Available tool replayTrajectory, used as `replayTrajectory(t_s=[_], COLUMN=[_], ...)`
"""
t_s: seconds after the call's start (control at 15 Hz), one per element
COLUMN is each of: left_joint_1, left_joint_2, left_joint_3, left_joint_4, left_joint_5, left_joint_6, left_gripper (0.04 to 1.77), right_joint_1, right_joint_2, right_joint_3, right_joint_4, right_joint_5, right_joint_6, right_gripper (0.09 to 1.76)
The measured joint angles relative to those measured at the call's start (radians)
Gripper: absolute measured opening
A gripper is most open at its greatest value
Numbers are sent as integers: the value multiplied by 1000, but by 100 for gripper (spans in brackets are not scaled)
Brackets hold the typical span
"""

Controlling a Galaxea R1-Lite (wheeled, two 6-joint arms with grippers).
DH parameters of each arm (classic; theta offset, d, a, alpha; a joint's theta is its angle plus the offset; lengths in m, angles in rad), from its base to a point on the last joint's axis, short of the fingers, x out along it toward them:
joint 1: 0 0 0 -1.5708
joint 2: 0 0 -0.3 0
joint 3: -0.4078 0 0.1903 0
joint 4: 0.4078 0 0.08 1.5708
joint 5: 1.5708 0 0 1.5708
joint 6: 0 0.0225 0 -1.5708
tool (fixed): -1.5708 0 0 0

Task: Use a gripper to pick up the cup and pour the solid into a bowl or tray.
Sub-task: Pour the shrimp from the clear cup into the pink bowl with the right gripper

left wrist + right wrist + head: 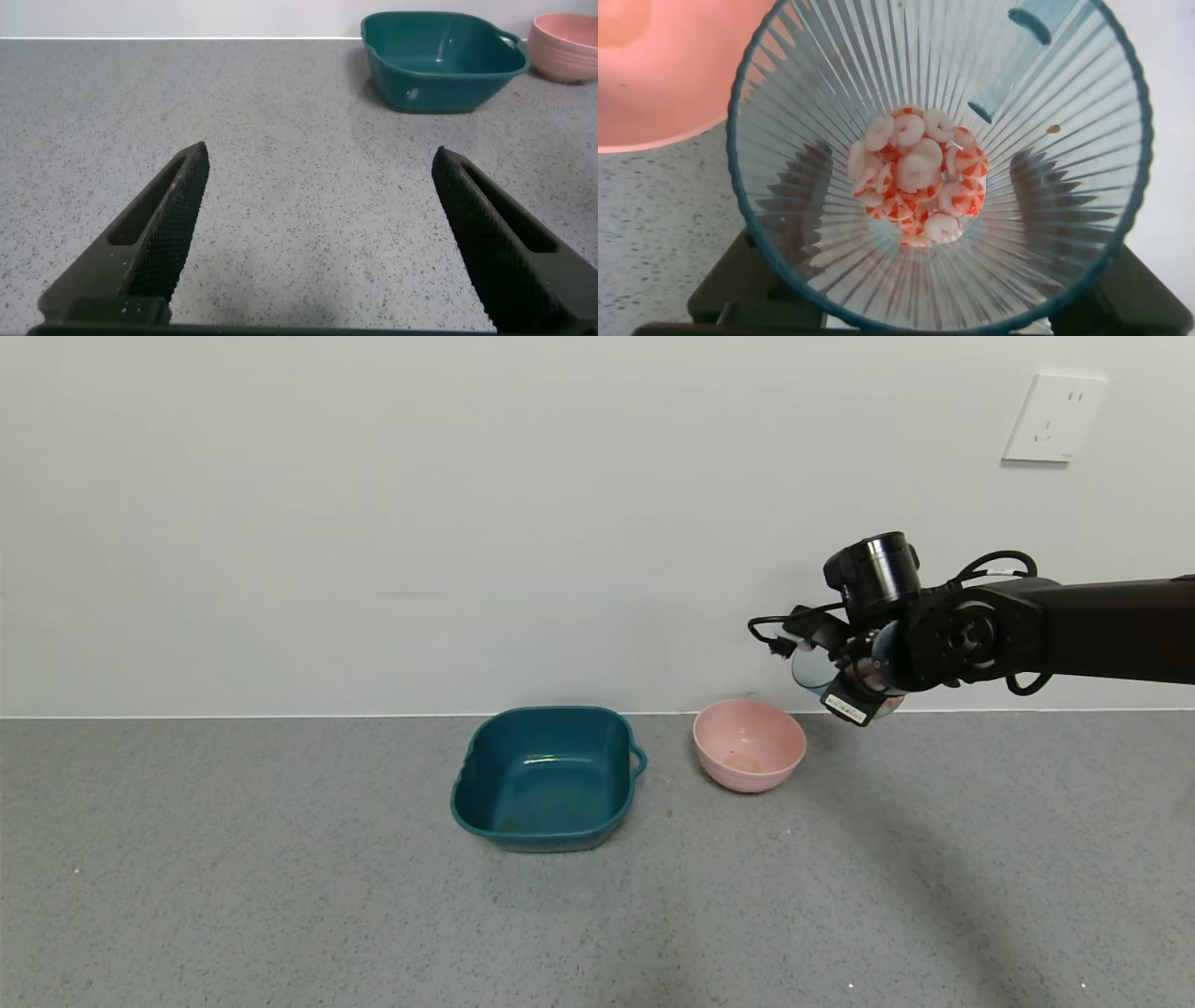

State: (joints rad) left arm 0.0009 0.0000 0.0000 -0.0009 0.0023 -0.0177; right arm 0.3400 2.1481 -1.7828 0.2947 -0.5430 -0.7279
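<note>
In the head view the right hand (845, 677) hangs in the air at the right of the frame, above and just to the right of the pink bowl (750, 744), at the end of a black arm reaching in from the right edge. It is clamped on the cup (810, 669), a clear blue-green one that shows only partly beside the black wrist and looks tipped toward the bowl.

The right wrist view looks straight into the cup (934, 168): its ribbed wall fills the frame, and the dark fingers (799, 187) show through the plastic on either side, pressed against it. A heap of small pink, red and white chunks (920, 177) sits at its bottom. The bowl (663, 75) fills the upper left corner of that frame, beyond the cup's rim.

The bowl stands on the grey counter (280, 896) near the wall, just right of a dark teal tub (546, 777); the two are close but apart.

The left hand (318, 233) appears only in its own wrist view, its fingers (173, 210) spread wide with nothing between them, well above the counter (308, 121), with the tub (439, 58) and the bowl (565, 45) far off at the upper right of that frame.
</note>
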Motion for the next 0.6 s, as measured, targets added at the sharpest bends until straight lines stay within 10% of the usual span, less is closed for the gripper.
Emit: replayTrajectory(t_s=[0.6], left_joint_1=[0], left_joint_2=[0], left_joint_3=[0], left_joint_4=[0], left_joint_5=[0], left_joint_6=[0], left_gripper=[172], right_joint_1=[46], right_joint_2=[21], right_joint_3=[-36], right_joint_4=[0], right_joint_5=[-107], right_joint_6=[-234], right_gripper=[134])
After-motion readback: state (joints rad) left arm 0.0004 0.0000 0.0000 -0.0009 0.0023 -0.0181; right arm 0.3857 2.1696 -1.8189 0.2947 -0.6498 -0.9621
